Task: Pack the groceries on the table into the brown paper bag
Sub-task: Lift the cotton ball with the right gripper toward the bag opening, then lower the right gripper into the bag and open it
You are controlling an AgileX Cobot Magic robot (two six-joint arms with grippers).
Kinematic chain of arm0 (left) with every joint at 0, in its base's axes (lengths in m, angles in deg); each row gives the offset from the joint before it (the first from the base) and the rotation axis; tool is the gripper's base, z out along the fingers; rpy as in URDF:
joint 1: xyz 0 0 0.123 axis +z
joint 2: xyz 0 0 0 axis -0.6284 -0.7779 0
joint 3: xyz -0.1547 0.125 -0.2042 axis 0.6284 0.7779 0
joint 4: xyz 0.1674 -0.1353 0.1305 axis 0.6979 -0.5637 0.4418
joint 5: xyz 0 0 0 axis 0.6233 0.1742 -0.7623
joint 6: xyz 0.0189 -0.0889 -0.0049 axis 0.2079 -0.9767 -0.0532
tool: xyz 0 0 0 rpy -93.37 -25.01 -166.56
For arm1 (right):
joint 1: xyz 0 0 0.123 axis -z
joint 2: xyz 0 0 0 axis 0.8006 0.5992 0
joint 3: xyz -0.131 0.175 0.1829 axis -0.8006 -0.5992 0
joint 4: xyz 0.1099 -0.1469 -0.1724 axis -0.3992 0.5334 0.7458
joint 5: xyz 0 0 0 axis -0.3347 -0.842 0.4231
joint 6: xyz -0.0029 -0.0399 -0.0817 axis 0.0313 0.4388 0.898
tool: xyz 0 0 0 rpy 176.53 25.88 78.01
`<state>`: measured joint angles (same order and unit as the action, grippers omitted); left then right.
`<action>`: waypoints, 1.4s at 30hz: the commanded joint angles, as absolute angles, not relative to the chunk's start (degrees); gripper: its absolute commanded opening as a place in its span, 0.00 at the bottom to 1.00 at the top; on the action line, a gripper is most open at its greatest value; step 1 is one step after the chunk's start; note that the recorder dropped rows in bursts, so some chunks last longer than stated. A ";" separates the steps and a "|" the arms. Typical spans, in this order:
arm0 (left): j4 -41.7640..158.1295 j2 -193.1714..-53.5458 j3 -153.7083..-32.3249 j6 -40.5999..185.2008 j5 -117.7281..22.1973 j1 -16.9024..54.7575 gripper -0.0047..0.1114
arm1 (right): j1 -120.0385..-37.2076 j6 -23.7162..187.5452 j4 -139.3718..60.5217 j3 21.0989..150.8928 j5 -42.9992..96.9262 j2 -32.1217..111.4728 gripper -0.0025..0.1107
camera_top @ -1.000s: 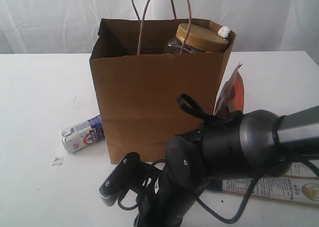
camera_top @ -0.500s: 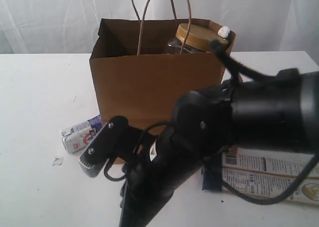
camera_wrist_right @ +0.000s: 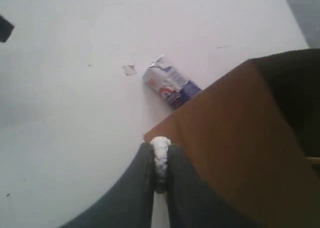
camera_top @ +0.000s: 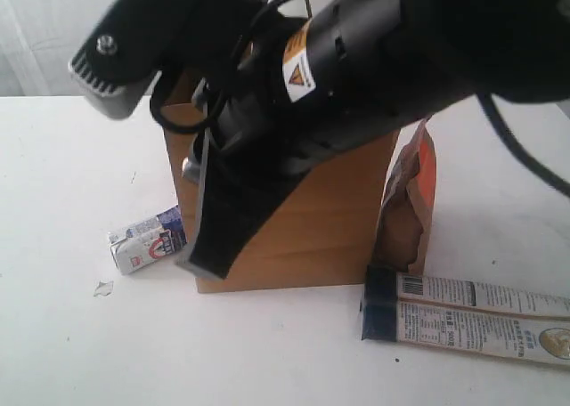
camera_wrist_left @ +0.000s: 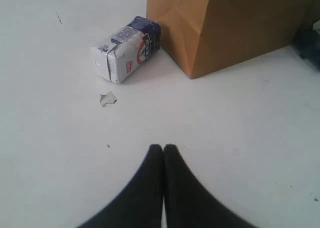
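The brown paper bag (camera_top: 312, 237) stands upright on the white table (camera_top: 62, 157). Against its left foot lies the small white-blue carton (camera_top: 147, 241), also in the left wrist view (camera_wrist_left: 127, 48). A brown-orange pouch (camera_top: 410, 201) leans on the bag's right side. In front of the pouch lies the long white-blue packet (camera_top: 472, 317). My right gripper (camera_wrist_right: 160, 148) hangs in front of the bag's left corner (camera_wrist_right: 235, 138), shut on a small white crumpled lump (camera_wrist_right: 160, 155). My left gripper (camera_wrist_left: 163, 147) is shut and empty over bare table. The right arm hides the bag's mouth.
A small torn white scrap (camera_top: 102, 288) lies on the table in front of the carton. White curtains hang behind the table. The right arm (camera_top: 356, 59) fills the top of the exterior view, across the bag.
My right arm has risen from low at the table's front to high across the bag, and now hides the bag's mouth. Its jaws have closed. The left gripper has stayed shut.
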<state>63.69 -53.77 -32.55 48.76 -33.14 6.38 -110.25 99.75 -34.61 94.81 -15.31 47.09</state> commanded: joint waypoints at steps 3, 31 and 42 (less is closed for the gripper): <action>63.39 -53.55 -32.32 48.79 -33.15 6.21 0.04 | -109.84 95.22 -26.75 97.35 -12.09 46.17 0.02; 63.39 -53.55 -32.32 48.79 -33.15 6.21 0.04 | -104.51 91.42 -13.68 105.77 -7.65 53.73 0.02; 63.39 -53.55 -32.32 48.79 -33.15 6.21 0.04 | -103.32 89.53 -12.43 105.77 -8.78 56.74 0.05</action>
<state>63.69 -53.77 -32.55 48.76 -33.14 6.38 -103.68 90.93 -13.07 105.47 -8.55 56.70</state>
